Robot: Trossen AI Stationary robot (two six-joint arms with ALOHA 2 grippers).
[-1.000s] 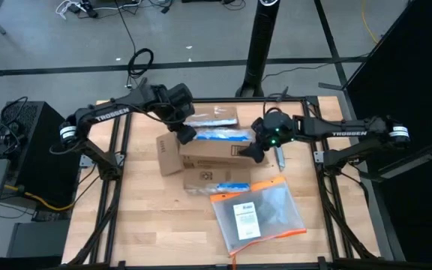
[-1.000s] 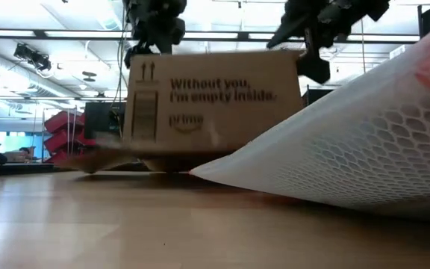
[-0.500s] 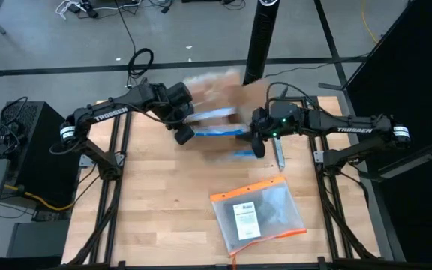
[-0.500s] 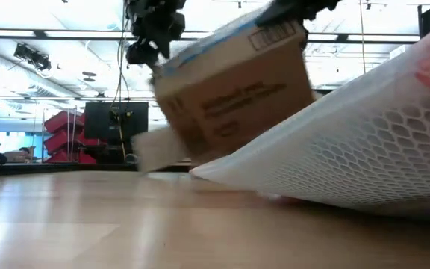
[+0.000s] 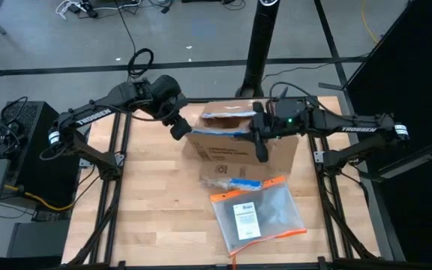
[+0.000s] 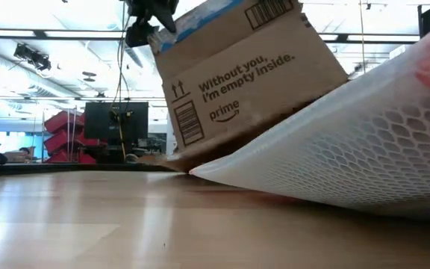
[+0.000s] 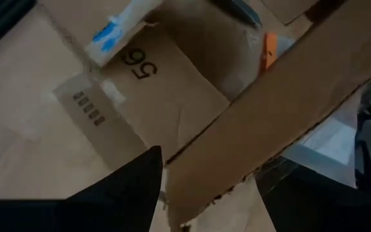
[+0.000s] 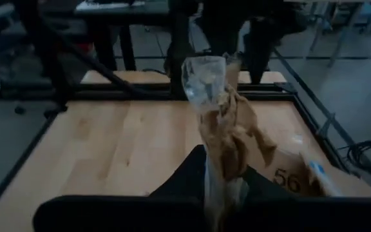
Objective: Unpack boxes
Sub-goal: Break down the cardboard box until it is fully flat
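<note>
Tipped up off the table (image 5: 148,210) moments after lying flat: cardboard box (image 5: 242,146), flap pinched tight by right gripper (image 5: 259,142); left gripper (image 5: 177,127) part-open at its corner; emptying likely under way.

box (image 6: 245,75) top cut off in low view, pouch (image 6: 349,142) hiding its lower corner

Brown cardboard box (image 5: 242,146) — tilted, open.
</note>
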